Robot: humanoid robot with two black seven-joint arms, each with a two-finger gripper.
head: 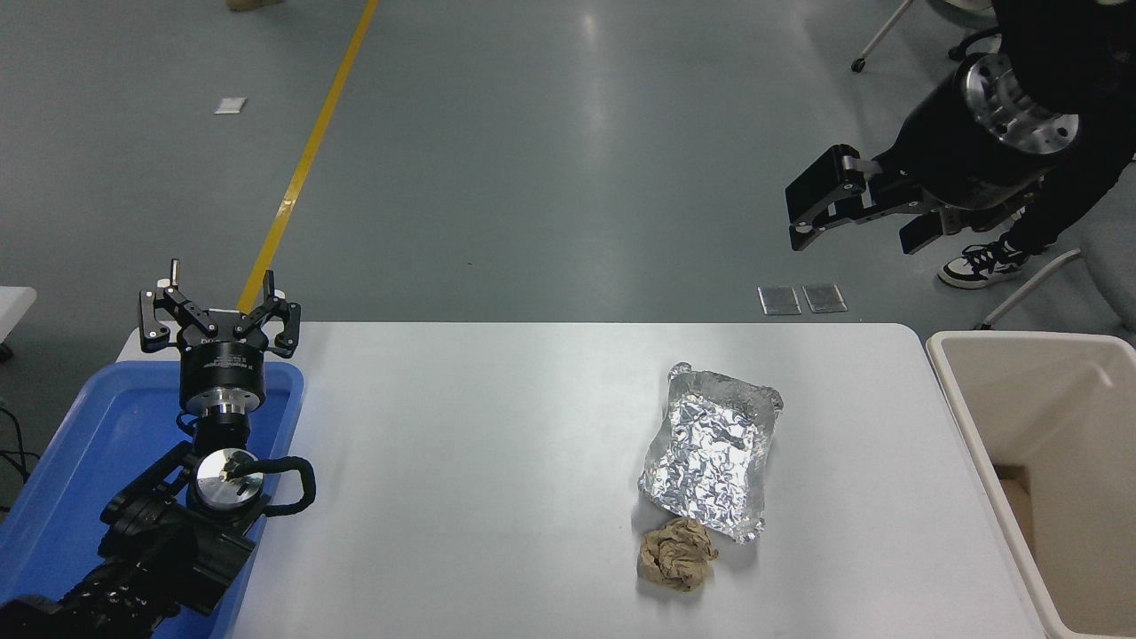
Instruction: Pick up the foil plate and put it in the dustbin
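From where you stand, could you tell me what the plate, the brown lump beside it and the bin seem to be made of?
The foil plate looks like thin aluminium foil: shiny, silver, heavily crinkled. The brown lump seems to be crumpled paper, matt and creased. The dustbin appears to be smooth cream plastic with a thick rounded rim.

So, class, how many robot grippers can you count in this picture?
2. The left gripper is parked over the blue tray; the right gripper hangs open at upper right, beyond the table's far edge.
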